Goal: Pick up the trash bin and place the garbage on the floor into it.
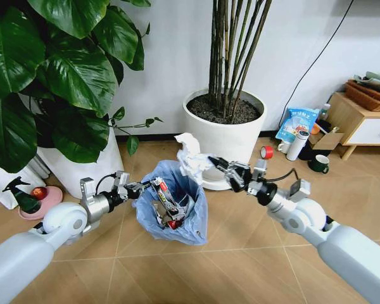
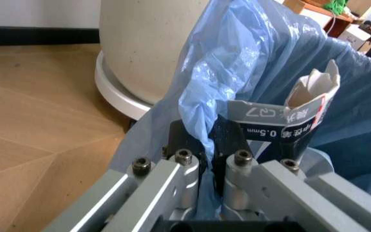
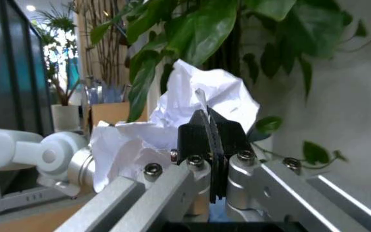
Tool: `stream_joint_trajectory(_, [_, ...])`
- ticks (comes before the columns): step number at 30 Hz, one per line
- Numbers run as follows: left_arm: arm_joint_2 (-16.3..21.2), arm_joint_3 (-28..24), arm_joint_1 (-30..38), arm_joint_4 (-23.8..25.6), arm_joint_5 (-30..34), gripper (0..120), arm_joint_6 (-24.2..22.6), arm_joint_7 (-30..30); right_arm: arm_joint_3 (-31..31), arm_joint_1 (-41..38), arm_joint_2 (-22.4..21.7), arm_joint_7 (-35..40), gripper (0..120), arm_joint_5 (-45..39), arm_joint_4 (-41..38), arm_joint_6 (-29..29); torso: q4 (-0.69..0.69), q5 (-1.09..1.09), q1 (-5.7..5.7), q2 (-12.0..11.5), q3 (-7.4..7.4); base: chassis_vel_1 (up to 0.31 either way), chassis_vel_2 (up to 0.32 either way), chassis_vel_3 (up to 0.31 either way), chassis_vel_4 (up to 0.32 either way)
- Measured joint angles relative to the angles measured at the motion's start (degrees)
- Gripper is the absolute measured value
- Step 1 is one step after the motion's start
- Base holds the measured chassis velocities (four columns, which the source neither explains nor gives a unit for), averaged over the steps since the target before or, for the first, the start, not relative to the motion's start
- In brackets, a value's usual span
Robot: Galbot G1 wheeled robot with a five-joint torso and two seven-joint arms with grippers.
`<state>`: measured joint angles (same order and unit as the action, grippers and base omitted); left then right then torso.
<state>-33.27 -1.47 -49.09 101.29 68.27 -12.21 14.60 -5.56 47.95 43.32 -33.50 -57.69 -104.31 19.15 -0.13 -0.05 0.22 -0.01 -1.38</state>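
The trash bin (image 1: 172, 206) with its light-blue bag rests on the floor (image 1: 240, 278), with crushed wrappers (image 1: 165, 204) inside. My left gripper (image 1: 141, 188) is shut on the bin's bagged rim; the left wrist view shows its fingers (image 2: 227, 140) pinching the blue plastic (image 2: 237, 63) beside a torn white carton (image 2: 301, 116). My right gripper (image 1: 212, 163) is shut on a crumpled white paper wad (image 1: 191, 158), held over the bin's far rim. In the right wrist view the wad (image 3: 192, 111) bulges past the closed fingers (image 3: 227, 133).
A big white pot (image 1: 225, 133) with bamboo stems stands just behind the bin. A leafy plant (image 1: 50, 82) in another white pot crowds the left. A red tape roll (image 1: 266, 152), bottle (image 1: 297, 145), dark mug (image 1: 319, 164) and wooden cabinet (image 1: 361, 120) are at the right.
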Motion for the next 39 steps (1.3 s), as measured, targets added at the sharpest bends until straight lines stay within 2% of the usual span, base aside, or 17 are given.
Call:
stream_joint_trajectory(2, [-0.1, 0.0, 0.3, 0.2, 0.3, 0, 0.0, 0.0, -2.6, -1.0, 1.7, 0.3, 0, 1.0, 1.7, 0.0, 0.01, 0.01, 0.00, 0.0, 0.00, 0.000, 0.000, 0.000, 0.000])
stream_joint_trajectory(8, [0.1, 0.2, 0.5, 1.1, 1.0, 0, -0.1, -0.2, -4.9, -0.5, 3.9, 0.6, 0, 3.3, 6.4, 0.5, 0.00, 0.02, 0.00, 0.0, 0.00, 0.000, 0.000, 0.000, 0.000])
stream_joint_trajectory(14, [0.1, 0.2, 0.9, 1.3, 1.2, 0, -0.2, -0.2, -4.7, 0.0, 4.0, 0.6, 0, 4.1, 7.6, 0.7, 0.00, 0.01, 0.00, 0.0, 0.00, 0.000, 0.000, 0.000, 0.000])
stream_joint_trajectory(16, [0.0, 0.1, 1.0, 1.3, 1.3, 0, -0.2, -0.3, -4.5, 0.1, 3.9, 0.7, 5, 4.3, 7.6, 0.7, 0.00, 0.01, 0.00, 0.0, 0.01, 0.000, 0.000, 0.000, 0.000])
stream_joint_trajectory(17, [-0.1, 0.0, 1.1, 1.3, 1.3, 0, -0.2, -0.4, -4.3, 0.2, 3.8, 0.8, 11, 4.5, 7.6, 0.7, 0.00, 0.01, 0.00, 0.0, 0.00, 0.000, 0.000, 0.000, 0.000])
stream_joint_trajectory(18, [-0.1, 0.0, 1.1, 1.3, 1.3, 0, -0.2, -0.4, -4.3, 0.2, 3.8, 0.8, 11, 4.5, 7.6, 0.7, 0.00, 0.01, 0.00, 0.0, 0.00, 0.000, 0.000, 0.000, 0.000])
stream_joint_trajectory(22, [-0.3, -0.4, 1.7, 1.3, 1.4, 0, -0.3, -0.7, -3.7, 0.9, 3.4, 1.0, 30, 4.6, 7.4, 0.6, 0.00, 0.01, 0.00, 0.0, 0.01, 0.000, 0.000, 0.000, 0.000])
stream_joint_trajectory(24, [-0.3, -0.4, 1.8, 1.2, 1.4, 0, -0.3, -0.7, -3.5, 1.2, 3.2, 1.1, 32, 4.6, 7.2, 0.6, 0.00, 0.01, 0.00, 0.0, 0.01, 0.000, 0.000, 0.000, 0.000])
stream_joint_trajectory(27, [-0.4, -0.4, 1.7, 1.1, 1.4, 0, -0.3, -0.8, -2.3, 2.2, 2.7, 1.8, 48, 4.5, 6.4, 0.6, 0.00, 0.01, 0.00, 0.0, 0.01, 0.000, 0.000, 0.000, 0.000])
stream_joint_trajectory(28, [-0.4, -0.4, 1.7, 1.1, 1.4, 0, -0.3, -0.8, -2.3, 2.2, 2.7, 1.8, 48, 4.5, 6.4, 0.6, 0.00, 0.01, 0.00, 0.0, 0.01, 0.000, 0.000, 0.000, 0.000])
stream_joint_trajectory(31, [-0.3, 0.6, 0.6, 1.2, 1.3, 0, -0.3, -1.0, -0.4, 3.5, 2.5, 3.8, 61, 4.0, 5.1, 0.4, 0.00, 0.01, 0.00, 0.0, 0.01, 0.000, 0.000, 0.000, 0.000])
stream_joint_trajectory(32, [-0.3, 0.6, 0.6, 1.2, 1.3, 0, -0.3, -1.0, -0.4, 3.5, 2.5, 3.8, 61, 4.0, 5.1, 0.4, 0.00, 0.01, 0.00, 0.0, 0.01, 0.000, 0.000, 0.000, 0.000])
stream_joint_trajectory(37, [0.6, 5.3, -3.6, 2.2, 0.8, 0, -0.3, -1.2, 5.0, 6.0, 1.9, 9.9, 85, 3.8, 3.8, 0.0, 0.00, 0.02, 0.00, 0.0, 0.01, 0.000, 0.000, 0.000, 0.000])
stream_joint_trajectory(39, [0.9, 6.7, -4.8, 2.4, 0.5, 0, -0.2, -1.2, 6.7, 6.7, 1.9, 11.1, 89, 3.8, 3.4, -0.2, 0.00, 0.01, 0.00, 0.0, 0.01, 0.000, 0.000, 0.000, 0.000])
